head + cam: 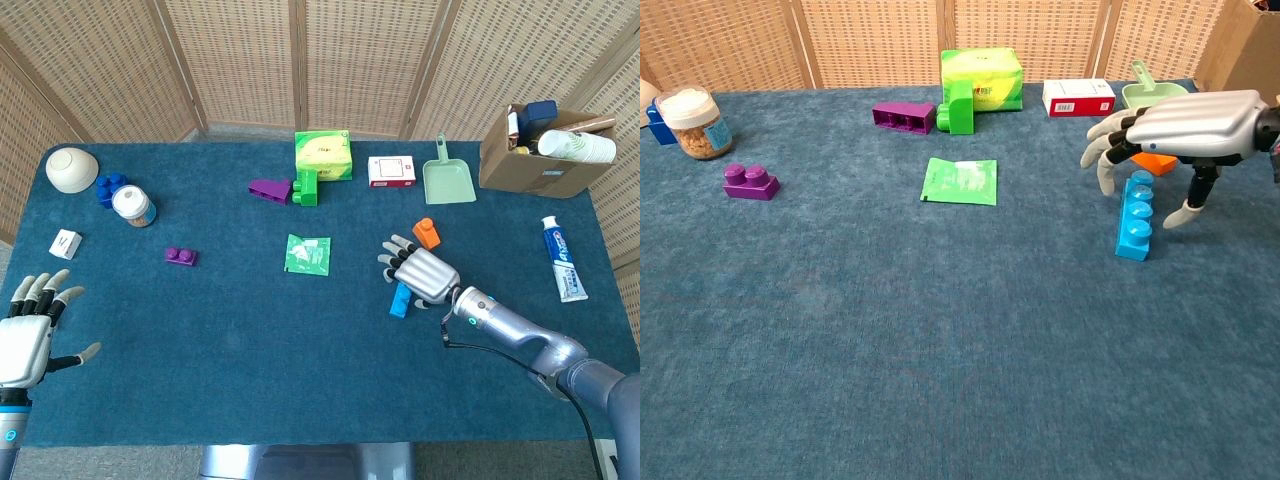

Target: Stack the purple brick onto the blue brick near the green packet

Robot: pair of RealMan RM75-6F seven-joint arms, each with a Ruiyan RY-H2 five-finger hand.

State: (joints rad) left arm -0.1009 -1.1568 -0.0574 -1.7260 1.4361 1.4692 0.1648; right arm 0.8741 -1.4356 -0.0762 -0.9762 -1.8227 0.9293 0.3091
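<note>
Right hand [420, 273]: palm down, fingers spread and apart, hovering over the far end of the blue brick [1135, 217], holding nothing; thumb pointing down on the right side of the brick, in the chest view not plainly touching it; silver forearm running back toward the near right corner of the table [300, 380]. Blue brick: long, studs up, lying lengthwise near-to-far, well right of the green packet [961, 181]. Green packet: flat on the cloth near the table's middle. Purple brick [750, 182]: small, two studs, on the left part of the table, well apart from both hands and from the blue brick. Left hand [28, 330]: at the near left edge, palm down, fingers spread and pointing away, thumb out to the right, holding nothing. Orange brick [426, 232]: just beyond the right hand, partly hidden behind it in the chest view. Far row: second purple block [904, 117] beside a green block [960, 108], lime box [982, 76] behind them, white-and-red carton [1078, 97], green scoop [447, 178]. Far left: lidded jar [688, 121], white bowl [71, 168]. Right edge: cardboard box [545, 160] and toothpaste tube [563, 258].
</note>
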